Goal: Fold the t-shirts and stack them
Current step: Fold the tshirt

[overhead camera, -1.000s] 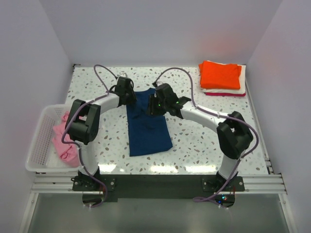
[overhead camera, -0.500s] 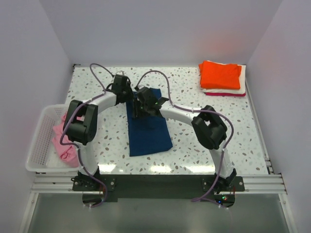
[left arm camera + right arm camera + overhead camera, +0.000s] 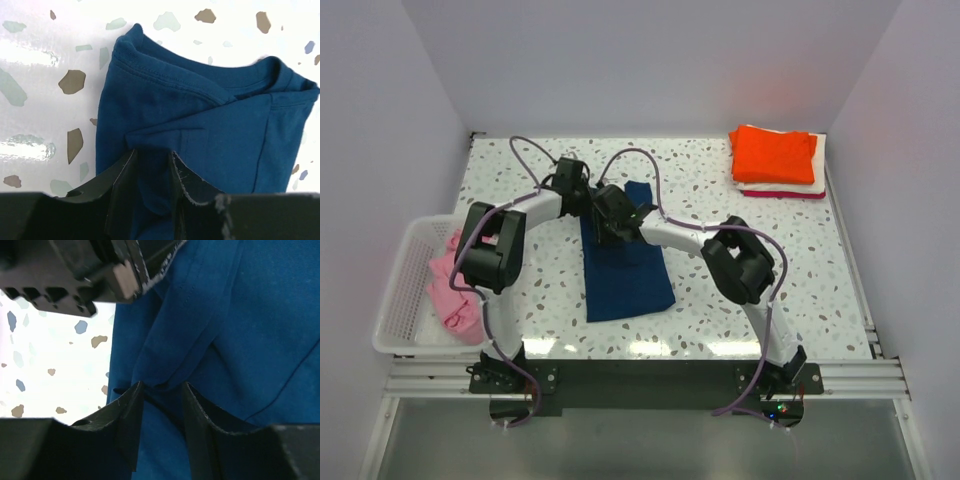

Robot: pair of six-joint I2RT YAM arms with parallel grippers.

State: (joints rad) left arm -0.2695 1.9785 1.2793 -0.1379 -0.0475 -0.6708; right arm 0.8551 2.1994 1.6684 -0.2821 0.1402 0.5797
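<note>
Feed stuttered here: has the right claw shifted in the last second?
Yes. The right claw has swung left across the navy t-shirt, away from the orange stack, closing on the left claw.

The middle shirt [image 3: 625,275] lies on the table [image 3: 740,290], folded shirts [image 3: 775,158] stacked behind it to the right, another shirt [image 3: 448,285] in the basket [image 3: 395,300] left.

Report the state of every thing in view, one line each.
navy shirt, partly folded, lying flat
pink shirt, crumpled in the basket
basket, upright, holding the pink shirt
orange shirt, folded, on top
white shirt, folded, under the orange shirt
red shirt, folded, at the bottom
left claw, astride the navy shirt, grip unclear
right claw, closing on a fold of the navy shirt
</note>
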